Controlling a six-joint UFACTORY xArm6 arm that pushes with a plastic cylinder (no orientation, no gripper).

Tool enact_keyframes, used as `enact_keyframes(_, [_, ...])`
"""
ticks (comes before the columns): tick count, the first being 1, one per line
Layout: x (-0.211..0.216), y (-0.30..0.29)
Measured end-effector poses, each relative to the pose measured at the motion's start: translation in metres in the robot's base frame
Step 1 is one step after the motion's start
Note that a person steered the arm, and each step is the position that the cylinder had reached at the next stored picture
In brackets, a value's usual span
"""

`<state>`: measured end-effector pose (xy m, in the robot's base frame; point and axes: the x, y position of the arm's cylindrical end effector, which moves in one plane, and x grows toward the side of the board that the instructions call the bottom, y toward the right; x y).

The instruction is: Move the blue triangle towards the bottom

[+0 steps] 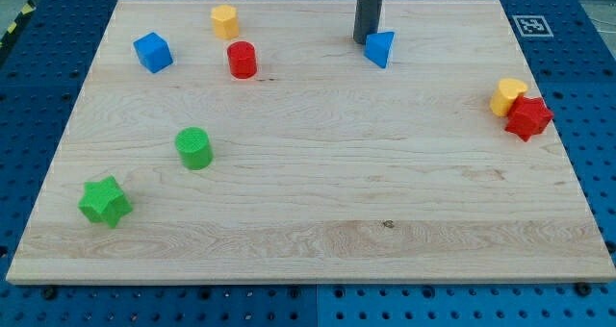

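- Wooden board (308,240) on blue pegboard table (597,96), fiducial tag (528,24) at board's top-right corner.
- Blue triangle (380,49) near view's top edge, right of centre, lying flat on board.
- My tip (364,41) down at board level, just left of and slightly above blue triangle, touching or nearly so; exact contact unclear.
- Tool a plain dark rod, upright, nothing to spread or pinch; holding nothing, only standing against triangle's upper-left side.
- Blue cube (152,53) at top left, well apart from triangle.
- Yellow cylinder-like block (225,21) at top, left of centre; exact shape unclear.
- Red cylinder (242,60) just below and right of that yellow block, not touching.
- Green cylinder (193,148) at left-centre.
- Green star (104,201) at lower left, near board's left edge.
- Yellow block (506,95), heart-like shape, at right edge.
- Red star (527,117) pressed against yellow block's lower right, touching.
- Lower right half of board below triangle free of blocks.
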<state>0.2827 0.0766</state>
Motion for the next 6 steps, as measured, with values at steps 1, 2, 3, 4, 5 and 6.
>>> enact_keyframes(1, [0.022,0.000])
enact_keyframes(2, [0.028,0.000])
enact_keyframes(3, [0.030,0.000])
enact_keyframes(4, [0.033,0.006])
enact_keyframes(5, [0.034,0.029])
enact_keyframes(6, [0.044,0.025])
